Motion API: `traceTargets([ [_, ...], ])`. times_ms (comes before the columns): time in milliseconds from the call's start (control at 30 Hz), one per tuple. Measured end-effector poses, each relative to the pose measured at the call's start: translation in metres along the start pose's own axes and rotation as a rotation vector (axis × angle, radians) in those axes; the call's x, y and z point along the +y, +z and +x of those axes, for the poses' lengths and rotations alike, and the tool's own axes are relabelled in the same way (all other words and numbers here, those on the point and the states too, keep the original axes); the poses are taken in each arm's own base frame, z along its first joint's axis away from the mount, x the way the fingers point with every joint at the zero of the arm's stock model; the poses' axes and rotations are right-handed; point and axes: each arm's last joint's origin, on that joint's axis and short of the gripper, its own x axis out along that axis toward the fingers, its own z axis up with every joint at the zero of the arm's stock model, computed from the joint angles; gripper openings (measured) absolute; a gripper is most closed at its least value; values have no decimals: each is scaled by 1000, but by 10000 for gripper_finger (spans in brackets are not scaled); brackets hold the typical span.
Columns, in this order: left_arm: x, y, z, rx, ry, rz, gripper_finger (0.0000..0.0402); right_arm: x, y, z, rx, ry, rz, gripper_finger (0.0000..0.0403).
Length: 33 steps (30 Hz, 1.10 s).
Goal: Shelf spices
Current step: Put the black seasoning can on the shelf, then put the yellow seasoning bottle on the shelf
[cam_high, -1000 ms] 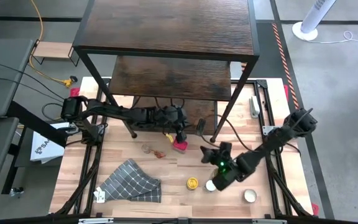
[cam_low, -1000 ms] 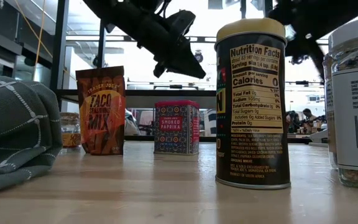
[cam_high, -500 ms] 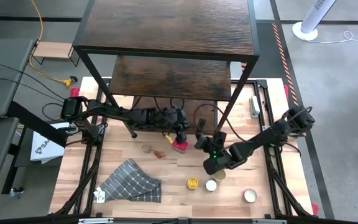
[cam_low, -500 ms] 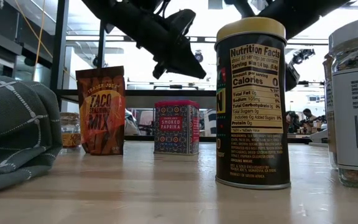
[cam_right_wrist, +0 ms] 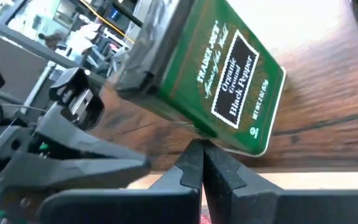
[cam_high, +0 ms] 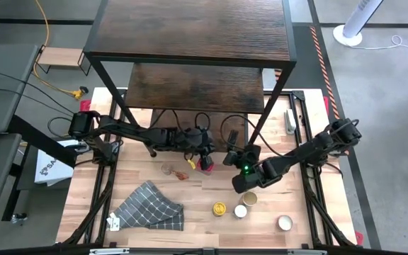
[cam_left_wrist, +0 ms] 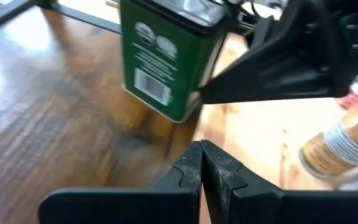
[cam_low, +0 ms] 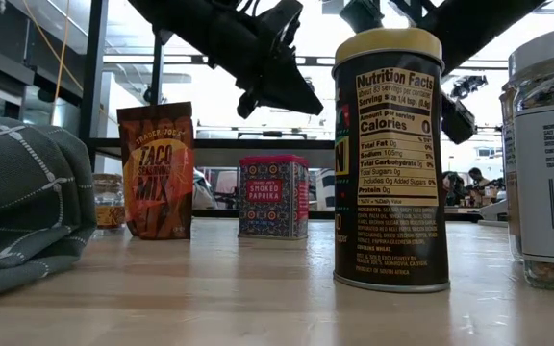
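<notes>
Looming over everything, the shelf (cam_high: pixel 190 32) carries a green pepper tin (cam_left_wrist: pixel 163 59) near its bottom board's edge; both grippers, left (cam_left_wrist: pixel 202 163) and right (cam_right_wrist: pixel 199 163), crowd it with fingers clenched empty, so a nudge could topple it onto the tabletop (cam_high: pixel 190 191).

One shelf (cam_high: pixel 190 42) with three wooden tiers stands here. Two arms reach in. Loose below: four round lids, one red tin (cam_high: pixel 205 164), one checked cloth (cam_high: pixel 147 205).
</notes>
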Motion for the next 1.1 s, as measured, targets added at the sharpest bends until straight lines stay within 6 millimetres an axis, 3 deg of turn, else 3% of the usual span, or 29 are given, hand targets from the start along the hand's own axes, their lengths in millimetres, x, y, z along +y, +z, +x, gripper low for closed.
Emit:
traceTargets([
  [233,5,6,0,-67,62,-52,0,1,16,-9,52,-32,-71,0],
  [433,10,10,1,-92,69,-88,0,7,30,-31,145,-68,-217,0],
  [567,6,8,-4,-6,-98,-62,0,22,37,-52,266,-50,-369,0],
  [667,-8,6,-24,91,-238,-10,0,33,35,-72,436,26,-539,0],
  [767,-25,-1,-54,198,-248,82,0,39,31,-92,558,96,-640,0],
  [933,-58,-24,-106,351,-207,218,0,34,23,-118,642,159,-689,0],
  [1100,-82,-41,-142,413,-193,173,0,29,19,-129,704,162,-721,0],
])
